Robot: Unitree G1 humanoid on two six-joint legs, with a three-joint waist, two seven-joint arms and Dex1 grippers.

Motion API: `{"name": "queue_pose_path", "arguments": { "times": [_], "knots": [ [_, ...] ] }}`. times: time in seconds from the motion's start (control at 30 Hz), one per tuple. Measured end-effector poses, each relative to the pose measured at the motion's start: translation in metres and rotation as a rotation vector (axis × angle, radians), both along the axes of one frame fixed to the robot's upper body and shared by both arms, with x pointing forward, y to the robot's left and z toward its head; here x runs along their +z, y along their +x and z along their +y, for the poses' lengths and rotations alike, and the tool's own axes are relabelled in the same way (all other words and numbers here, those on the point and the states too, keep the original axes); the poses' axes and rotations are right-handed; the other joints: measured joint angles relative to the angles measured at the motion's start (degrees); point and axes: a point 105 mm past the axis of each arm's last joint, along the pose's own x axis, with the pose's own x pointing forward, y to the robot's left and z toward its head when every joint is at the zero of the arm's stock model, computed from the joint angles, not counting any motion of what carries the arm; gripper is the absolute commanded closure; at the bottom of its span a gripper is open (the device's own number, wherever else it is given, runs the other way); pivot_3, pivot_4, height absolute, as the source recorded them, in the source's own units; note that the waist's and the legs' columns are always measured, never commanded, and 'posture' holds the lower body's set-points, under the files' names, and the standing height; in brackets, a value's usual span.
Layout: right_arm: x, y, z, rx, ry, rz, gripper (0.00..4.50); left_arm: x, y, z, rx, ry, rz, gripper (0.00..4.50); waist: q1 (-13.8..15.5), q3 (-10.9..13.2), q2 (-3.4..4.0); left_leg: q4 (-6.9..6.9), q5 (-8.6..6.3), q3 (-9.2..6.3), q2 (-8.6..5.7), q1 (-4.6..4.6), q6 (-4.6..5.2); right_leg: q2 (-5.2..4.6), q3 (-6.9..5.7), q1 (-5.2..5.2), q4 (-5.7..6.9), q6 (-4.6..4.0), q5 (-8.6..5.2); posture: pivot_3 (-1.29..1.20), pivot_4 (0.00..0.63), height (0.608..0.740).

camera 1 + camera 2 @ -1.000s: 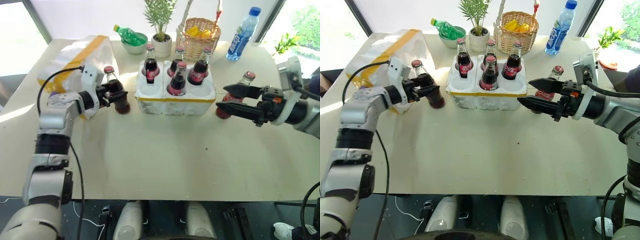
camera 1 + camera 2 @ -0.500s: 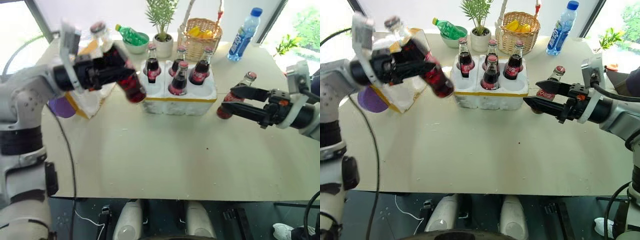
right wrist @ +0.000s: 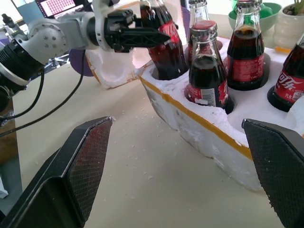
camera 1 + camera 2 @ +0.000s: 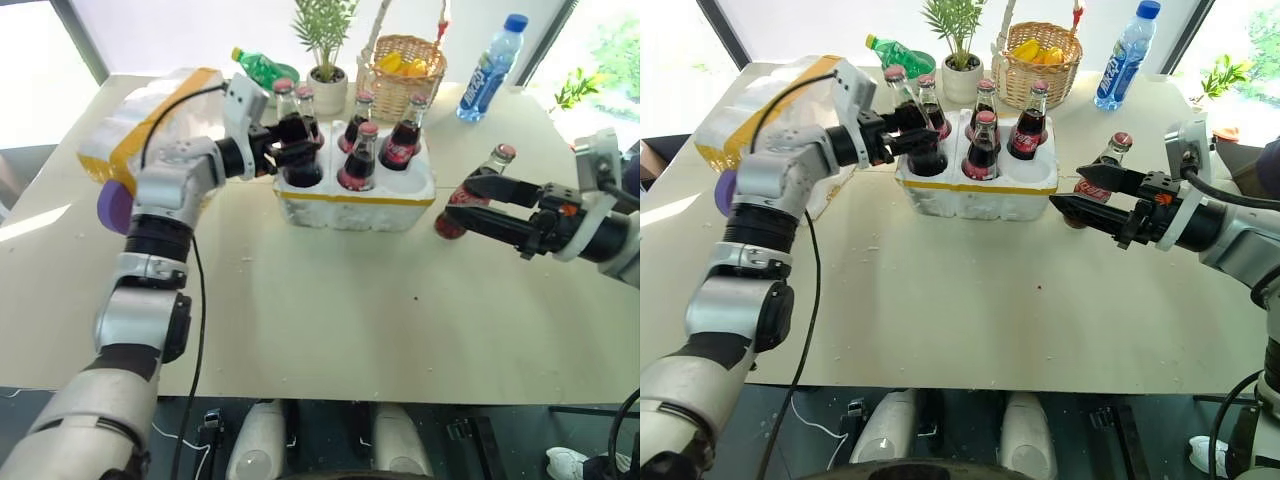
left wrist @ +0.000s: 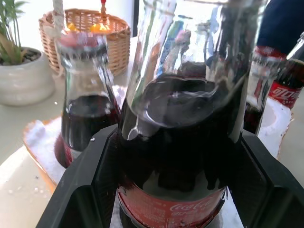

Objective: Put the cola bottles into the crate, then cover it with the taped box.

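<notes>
A: What's different from a second ago?

B: The left claw point(image 4: 908, 142) has carried its cola bottle point(image 4: 918, 135) from the desk point(image 4: 970, 300) beside the taped box point(image 4: 760, 105) up and across to the crate point(image 4: 985, 185). A second back the bottle was low, next to the box; half a second back it was lifted and tilted; now it stands nearly upright at the crate's front-left hole, its base apparently in the hole's mouth.

A: Is it let go yet?

B: No. The left wrist view shows both black fingers point(image 5: 90, 190) clamped on the bottle's body, so the claw is closed on it.

A: And the right side?

B: Hardly any change. The right claw point(image 4: 1080, 193) stays spread wide, its fingers clear of the last loose bottle point(image 4: 1102, 172), which stands on the desk just right of the crate. I can't see that it grips anything.

A: So how far along is it?

B: Four bottles point(image 4: 978, 145) sit in holes, and the fifth is going in. I'd judge the next need is to seat it fully before releasing. Then one bottle remains, and the taped box, lying at the desk's left, has yet to cover the crate.
</notes>
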Motion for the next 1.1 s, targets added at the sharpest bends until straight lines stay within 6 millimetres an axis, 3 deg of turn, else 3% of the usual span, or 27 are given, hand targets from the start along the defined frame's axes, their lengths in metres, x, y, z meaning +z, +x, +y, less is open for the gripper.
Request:
{"name": "queue_pose_path", "arguments": {
  "times": [0.07, 0.13, 0.3, 0.43, 0.53, 0.63, 0.73, 0.83, 1.1],
  "knots": [
    [-0.001, 0.001, 0.0, -0.008, -0.005, -0.001, 0.0, -0.013, 0.002, 0.0, 0.008, 0.064, 0.021, 0.93, -0.06, 0.0, 0.0, 0.01, -0.02, 0.01, -0.01, -0.03, 0.03, -0.02, 0.01, -0.02, 0.0, 0.0, 0.0, 0.0, 0.15, 0.74],
    [-0.002, 0.004, -0.001, -0.025, -0.018, -0.01, 0.0, -0.015, 0.001, -0.004, -0.012, 0.09, 0.01, 0.04, -0.07, 0.0, 0.0, 0.0, -0.02, 0.0, -0.01, -0.06, 0.04, -0.02, 0.0, -0.05, 0.0, 0.0, 0.0, 0.0, 0.15, 0.74],
    [-0.005, 0.012, -0.011, -0.112, -0.037, -0.026, 0.0, -0.006, -0.006, -0.007, -0.061, 0.132, -0.04, 0.01, -0.15, -0.01, 0.01, 0.0, -0.02, 0.0, 0.0, -0.06, 0.04, -0.02, 0.01, -0.06, 0.0, 0.0, 0.0, 0.0, 0.15, 0.74],
    [-0.021, 0.013, -0.021, -0.174, -0.077, 0.0, 0.0, 0.006, -0.022, 0.012, -0.079, 0.102, -0.057, 0.01, -0.33, -0.01, 0.02, -0.01, -0.02, 0.0, 0.03, -0.05, 0.04, -0.01, 0.01, -0.09, 0.02, 0.0, 0.0, 0.0, 0.15, 0.74],
    [-0.034, 0.017, -0.037, -0.28, -0.127, 0.021, 0.0, 0.032, -0.054, 0.047, -0.126, -0.001, -0.037, 0.01, -1.47, 0.0, 0.03, -0.03, -0.01, -0.01, 0.06, -0.08, 0.02, -0.01, 0.02, -0.14, 0.06, 0.0, -0.01, 0.0, 0.15, 0.74],
    [-0.043, 0.025, -0.054, -0.411, -0.144, 0.02, 0.0, 0.059, -0.109, 0.072, -0.244, -0.028, -0.012, 0.01, -2.13, -0.03, 0.08, -0.03, 0.0, -0.01, 0.05, 0.01, -0.01, -0.02, 0.04, -0.07, 0.04, 0.02, -0.02, 0.0, 0.15, 0.74],
    [-0.051, 0.032, -0.06, -0.478, -0.131, 0.021, 0.0, 0.05, -0.143, 0.073, -0.332, 0.027, 0.043, 0.01, -1.82, -0.09, 0.2, -0.03, 0.02, -0.03, 0.03, 0.21, -0.08, -0.02, 0.05, 0.14, 0.04, 0.03, -0.06, 0.0, 0.15, 0.74],
    [-0.058, 0.04, -0.059, -0.501, -0.116, 0.031, 0.0, 0.035, -0.152, 0.069, -0.344, 0.037, 0.102, 0.01, -1.35, -0.08, 0.17, -0.02, 0.05, -0.1, 0.01, 0.17, -0.14, -0.02, 0.04, 0.15, 0.03, -0.18, -0.16, 0.0, 0.15, 0.74],
    [-0.079, 0.083, -0.05, -0.548, -0.056, 0.05, 0.0, 0.038, -0.152, 0.063, -0.297, 0.022, 0.064, 0.01, -1.76, -0.07, 0.19, -0.07, 0.08, -0.06, 0.01, 0.16, -0.15, 0.04, 0.06, 0.07, 0.1, 0.01, -0.05, 0.0, 0.15, 0.74]
  ]
}}
